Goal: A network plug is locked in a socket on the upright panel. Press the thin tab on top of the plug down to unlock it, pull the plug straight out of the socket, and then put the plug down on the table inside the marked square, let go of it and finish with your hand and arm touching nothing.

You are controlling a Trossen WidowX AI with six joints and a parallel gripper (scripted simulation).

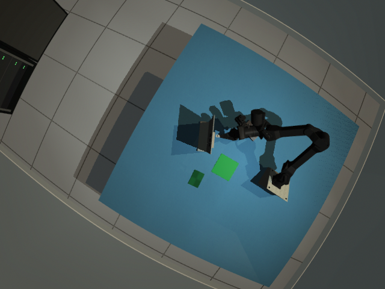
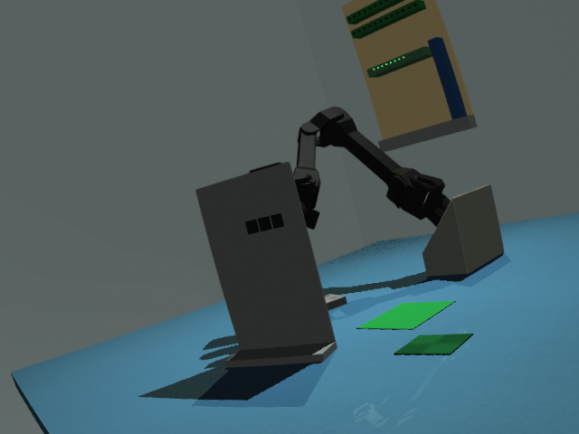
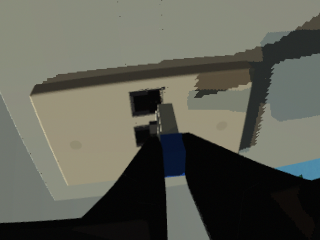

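Note:
The upright panel point(image 1: 203, 136) point(image 2: 280, 280) point(image 3: 200, 25) carries a pale socket plate point(image 1: 213, 141) point(image 3: 100, 145) with black openings. My gripper point(image 1: 221, 136) point(image 3: 168, 146) is shut on the plug point(image 1: 217, 135) point(image 3: 174, 156), which has a blue body and a grey front end. The plug is out of the socket, held in front of the plate with a small gap. The tab is hard to make out. The bright green square point(image 1: 225, 167) point(image 2: 406, 316) lies flat on the table beside the panel, away from the gripper. The panel hides my fingers in the exterior view.
A smaller dark green patch point(image 1: 195, 178) point(image 2: 432, 344) lies near the bright square. The arm's wedge-shaped base point(image 1: 280, 188) point(image 2: 474, 238) stands on the blue table point(image 1: 174, 198) point(image 2: 117, 345). A board point(image 2: 406, 102) with electronics hangs at the back.

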